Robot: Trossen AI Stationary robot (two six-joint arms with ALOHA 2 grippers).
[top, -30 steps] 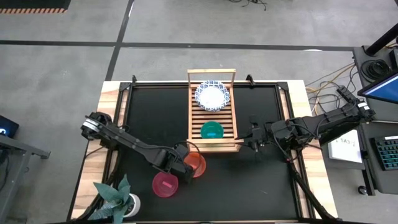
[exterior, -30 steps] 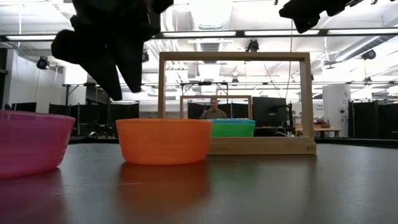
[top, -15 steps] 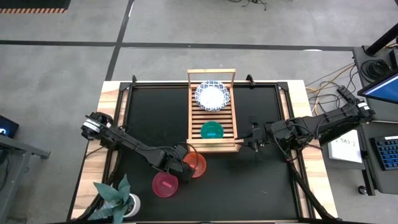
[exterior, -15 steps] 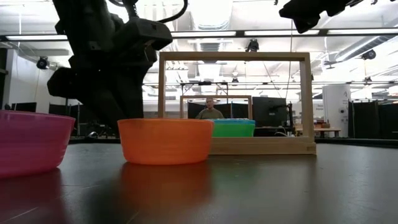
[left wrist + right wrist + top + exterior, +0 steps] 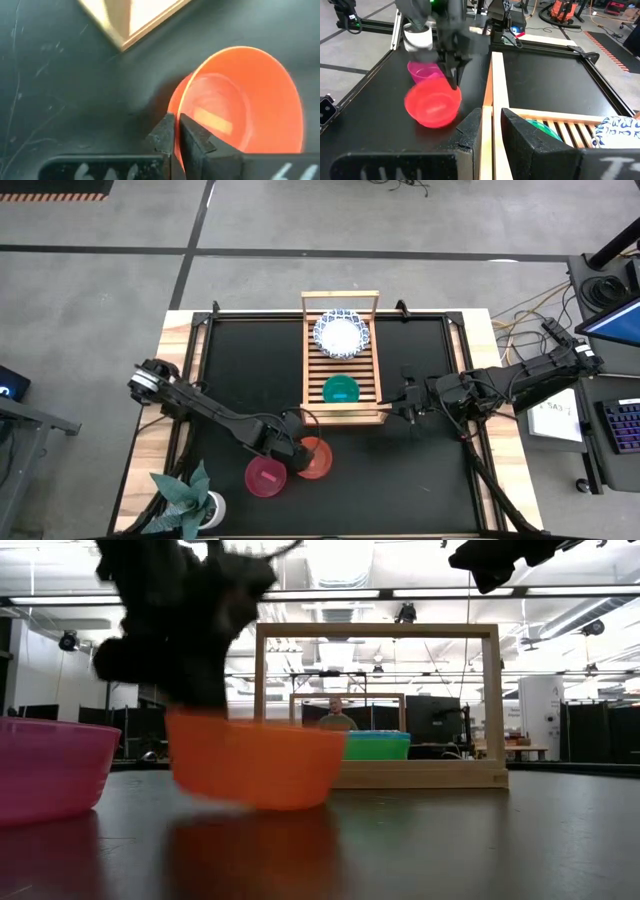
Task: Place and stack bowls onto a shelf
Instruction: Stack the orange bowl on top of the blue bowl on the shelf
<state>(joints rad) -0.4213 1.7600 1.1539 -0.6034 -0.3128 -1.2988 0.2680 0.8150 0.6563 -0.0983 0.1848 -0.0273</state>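
Two stacks already sit on the shelf [image 5: 341, 406]: white patterned bowls [image 5: 341, 334] at the end by the tall rail, and a teal bowl [image 5: 342, 389] nearer the open end, with a green one showing beneath it in the low view. Two plain bowls remain on the bench [image 5: 420, 470], so the job looks well over halfway done.

The left gripper [image 5: 174, 131] is pinching the rim of the orange bowl [image 5: 314, 457], one finger inside the wall and one outside. In the low view the bowl [image 5: 258, 763] hangs tilted, its far side clear of the bench, just off the shelf's open end. The magenta bowl [image 5: 267, 477] rests beside it, untouched, nearer the bench's front edge.

The right gripper [image 5: 492, 122] holds the shelf's end rail between its nearly closed fingers, apparently steadying the rack.

What is left, by my reading: carry the orange bowl onto the teal stack, then do the same with the magenta one.
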